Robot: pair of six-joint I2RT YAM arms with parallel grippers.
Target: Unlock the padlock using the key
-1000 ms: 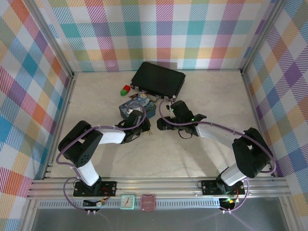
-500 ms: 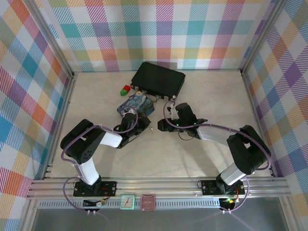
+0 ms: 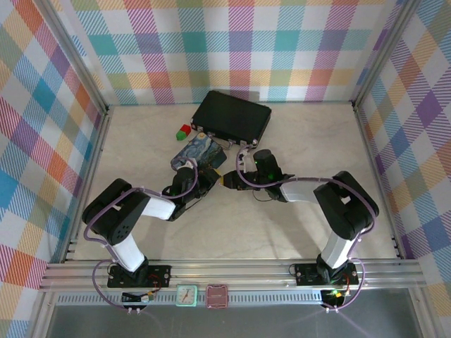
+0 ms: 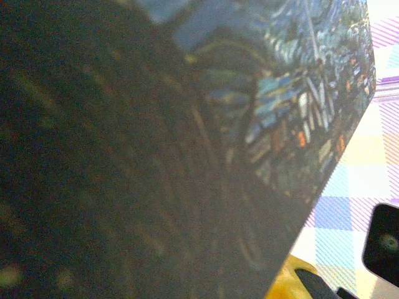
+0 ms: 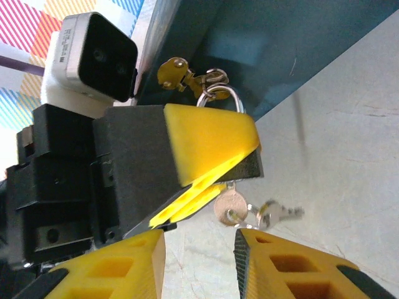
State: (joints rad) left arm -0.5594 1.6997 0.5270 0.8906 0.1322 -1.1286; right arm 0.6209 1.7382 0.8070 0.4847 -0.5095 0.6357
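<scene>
My left gripper (image 3: 211, 179) lies against the blue painted tin (image 3: 200, 151), its yellow fingers (image 5: 206, 140) pressed together on the padlock. Of the padlock the silvery shackle (image 5: 222, 94) shows, poking out above the fingers, and part of the dark body past them. The key (image 5: 230, 205) hangs out below them by its round bow. A second key (image 5: 280, 213) dangles from it on a ring over the table. My right gripper (image 5: 201, 240) sits just short of the bow, jaws apart with nothing between them. It faces the left gripper tip to tip (image 3: 227, 180).
The blue tin's wall (image 5: 280, 50) stands right behind the padlock, and its painted side (image 4: 299, 112) looms close in the left wrist view. A black case (image 3: 232, 116) lies behind the tin. Red and green blocks (image 3: 184, 130) lie to its left. Plaid walls ring the table.
My right arm has slid left until its gripper meets the left one, and its jaws have narrowed. The left gripper and the tin shifted slightly toward the back.
</scene>
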